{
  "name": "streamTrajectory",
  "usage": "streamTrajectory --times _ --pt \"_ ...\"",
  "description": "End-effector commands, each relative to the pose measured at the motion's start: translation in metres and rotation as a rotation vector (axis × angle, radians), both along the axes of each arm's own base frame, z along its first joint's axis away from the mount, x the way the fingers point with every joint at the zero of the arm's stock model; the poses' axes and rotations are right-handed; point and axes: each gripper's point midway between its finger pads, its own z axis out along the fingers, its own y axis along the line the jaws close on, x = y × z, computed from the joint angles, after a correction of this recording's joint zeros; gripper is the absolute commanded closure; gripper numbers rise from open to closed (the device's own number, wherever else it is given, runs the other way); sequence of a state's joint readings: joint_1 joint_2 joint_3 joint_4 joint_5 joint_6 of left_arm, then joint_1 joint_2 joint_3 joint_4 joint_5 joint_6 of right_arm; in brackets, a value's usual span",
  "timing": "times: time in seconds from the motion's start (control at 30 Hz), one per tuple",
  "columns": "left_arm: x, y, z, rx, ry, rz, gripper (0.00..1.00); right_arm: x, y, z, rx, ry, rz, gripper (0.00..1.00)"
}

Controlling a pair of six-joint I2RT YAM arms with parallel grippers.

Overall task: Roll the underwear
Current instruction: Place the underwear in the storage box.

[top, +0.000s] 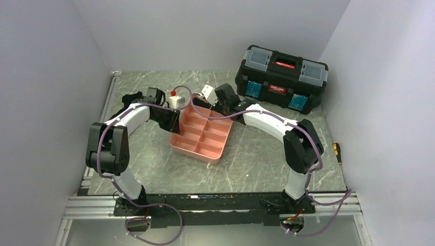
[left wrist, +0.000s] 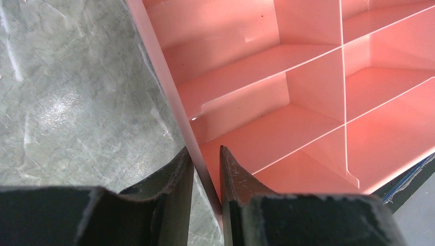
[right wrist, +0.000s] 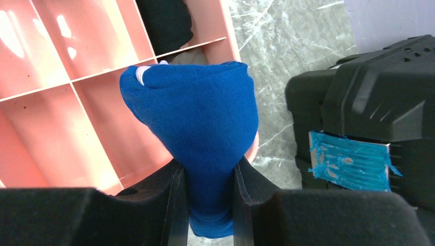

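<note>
Right wrist view: blue underwear pinched above the tray corner

The underwear (right wrist: 205,128) is a bunched bright-blue bundle. Its long axis runs from the bottom centre of the frame up toward the middle. The narrow tail hangs below the fingers, and the broad end points up, with a white marking at its upper left. The right pincer (right wrist: 209,166) is clamped on the lower part of the bundle, holding it over the pink tray (right wrist: 51,102) by the tray's right-hand wall. A dark cloth (right wrist: 164,20) lies in a compartment at the top edge.

In the left wrist view, the left pincer (left wrist: 205,151) is part open around the tray's side wall, one finger on each side of it.

The tray sits on a grey-green marbled worktop (left wrist: 61,102). A black toolbox (top: 281,77) stands at the upper right of the top external view, and pale walls enclose the worktop.
</note>
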State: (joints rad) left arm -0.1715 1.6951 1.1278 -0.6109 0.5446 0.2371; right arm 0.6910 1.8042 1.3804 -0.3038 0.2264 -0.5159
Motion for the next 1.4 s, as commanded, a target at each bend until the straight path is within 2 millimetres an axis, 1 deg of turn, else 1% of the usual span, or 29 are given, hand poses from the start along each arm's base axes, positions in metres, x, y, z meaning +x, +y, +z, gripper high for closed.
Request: streamTrajectory --times 0.0,0.2,0.3,0.5,0.57,0.93,1.17,1.27,1.37 --pt "-0.024 -0.002 -0.017 0.002 0.126 -0.016 0.74 -0.010 0.006 -0.005 0.022 0.027 -0.005 1.00" --pt "-0.025 -0.003 -0.017 -0.003 0.132 -0.020 0.75 -0.019 0.009 -0.029 0.003 0.085 0.002 1.00" --pt "-0.025 -0.004 -0.018 -0.009 0.137 -0.023 0.75 -0.020 0.008 -0.041 -0.014 0.108 -0.005 1.00" --pt "-0.026 -0.004 -0.018 -0.011 0.138 -0.025 0.76 -0.022 0.007 -0.056 -0.036 0.130 -0.005 1.00" --pt "-0.026 -0.005 -0.017 -0.012 0.138 -0.025 0.76 -0.023 0.006 -0.059 -0.040 0.141 -0.006 1.00" --pt "-0.024 -0.005 -0.016 -0.015 0.125 -0.006 0.75 -0.038 0.003 -0.061 -0.055 0.232 -0.007 1.00" --pt "-0.023 -0.005 -0.014 -0.018 0.119 0.005 0.75 -0.043 0.005 -0.055 -0.045 0.259 0.001 1.00" --pt "-0.023 -0.006 -0.013 -0.026 0.119 0.003 0.76 -0.045 0.005 -0.062 -0.060 0.290 0.000 1.00" --pt "-0.024 -0.007 -0.014 -0.029 0.125 0.000 0.76 -0.042 0.001 -0.071 -0.069 0.302 -0.009 1.00"
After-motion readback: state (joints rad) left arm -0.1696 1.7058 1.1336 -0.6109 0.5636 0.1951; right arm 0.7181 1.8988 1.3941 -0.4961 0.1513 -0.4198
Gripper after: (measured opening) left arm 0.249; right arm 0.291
